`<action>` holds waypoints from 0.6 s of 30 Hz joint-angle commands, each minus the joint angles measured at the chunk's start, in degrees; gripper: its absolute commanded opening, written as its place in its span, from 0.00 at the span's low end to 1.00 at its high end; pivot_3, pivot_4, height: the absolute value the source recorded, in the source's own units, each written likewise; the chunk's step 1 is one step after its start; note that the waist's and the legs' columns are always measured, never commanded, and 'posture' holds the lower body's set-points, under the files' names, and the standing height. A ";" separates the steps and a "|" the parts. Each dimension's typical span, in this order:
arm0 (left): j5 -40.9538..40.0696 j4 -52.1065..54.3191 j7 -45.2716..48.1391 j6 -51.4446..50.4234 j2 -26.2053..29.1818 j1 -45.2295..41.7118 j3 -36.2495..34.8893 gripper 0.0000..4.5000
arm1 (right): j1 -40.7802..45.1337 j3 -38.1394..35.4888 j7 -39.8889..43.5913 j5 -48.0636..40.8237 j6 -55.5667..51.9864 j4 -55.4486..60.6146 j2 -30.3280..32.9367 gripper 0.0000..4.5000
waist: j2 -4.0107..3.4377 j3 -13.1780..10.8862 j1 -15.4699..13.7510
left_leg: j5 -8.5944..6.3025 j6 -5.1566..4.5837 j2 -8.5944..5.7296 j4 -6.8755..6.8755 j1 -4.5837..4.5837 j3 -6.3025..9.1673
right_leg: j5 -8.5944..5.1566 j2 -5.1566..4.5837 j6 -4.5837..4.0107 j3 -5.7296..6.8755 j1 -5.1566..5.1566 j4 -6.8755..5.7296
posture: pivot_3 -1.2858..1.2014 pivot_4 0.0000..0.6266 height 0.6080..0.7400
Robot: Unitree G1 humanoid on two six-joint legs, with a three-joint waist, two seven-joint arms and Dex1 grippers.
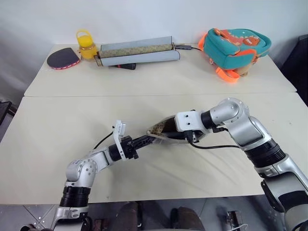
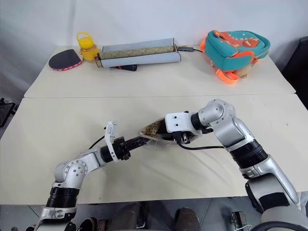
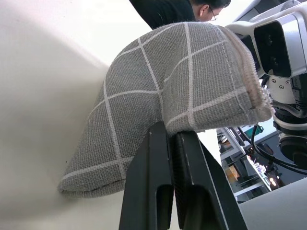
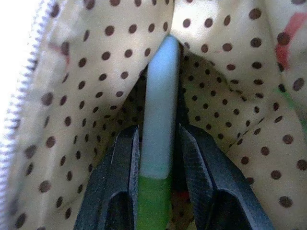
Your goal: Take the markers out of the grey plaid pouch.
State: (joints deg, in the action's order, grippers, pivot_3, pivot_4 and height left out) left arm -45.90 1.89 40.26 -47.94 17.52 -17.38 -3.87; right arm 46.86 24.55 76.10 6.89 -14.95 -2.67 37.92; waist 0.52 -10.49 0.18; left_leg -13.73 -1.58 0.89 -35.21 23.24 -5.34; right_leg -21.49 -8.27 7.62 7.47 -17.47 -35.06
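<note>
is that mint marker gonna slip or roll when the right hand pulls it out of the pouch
The mint marker looks smooth and round, so it may slide between the right hand's fingers. It would likely roll once set down. The floppy pouch lining could drag on it.

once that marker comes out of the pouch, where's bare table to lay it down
The near table is bare to the left of the left hand, and also between the pouch and the seam with the far table. The far table's back edge is crowded: paddle, yellow bottle, grey rolls, backpack.
</note>
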 commanded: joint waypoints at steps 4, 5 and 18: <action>0.30 1.14 -0.61 0.51 -0.16 0.07 -0.63 0.00 | -0.06 2.09 -1.87 4.92 4.07 -2.97 1.07 0.30 | 0.00 0.00 0.01 | 0.00 0.00 0.00 0.00 0.00 0.00 | 0.00 0.00 0.00 0.01 0.00 0.01 | 0.52 0.24 1.00; 0.31 1.16 -0.61 0.50 -0.19 0.04 -0.59 0.00 | -0.03 2.78 -1.94 6.00 4.84 -3.88 1.10 0.30 | 0.00 0.00 0.00 | 0.00 0.00 0.00 0.00 -0.01 0.00 | 0.00 0.00 0.00 0.01 0.01 0.01 | 0.52 0.24 1.00; 0.85 1.16 -0.32 1.02 0.89 -0.01 -0.82 0.00 | 2.22 -8.05 2.02 -7.16 -4.13 2.99 1.46 0.10 | 0.01 0.00 -0.07 | 0.00 0.00 0.00 -0.01 0.00 0.01 | 0.00 -0.01 0.00 0.00 0.01 0.03 | 0.52 0.24 1.00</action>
State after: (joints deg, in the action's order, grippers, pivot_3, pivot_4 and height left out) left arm -45.83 2.20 40.18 -46.97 17.81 -17.50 -4.19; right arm 47.22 20.64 77.44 3.85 -17.17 -2.91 38.96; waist 0.53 -10.49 0.11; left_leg -13.73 -1.58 0.89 -35.22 23.25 -5.34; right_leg -21.49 -8.27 7.62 7.48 -17.46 -35.03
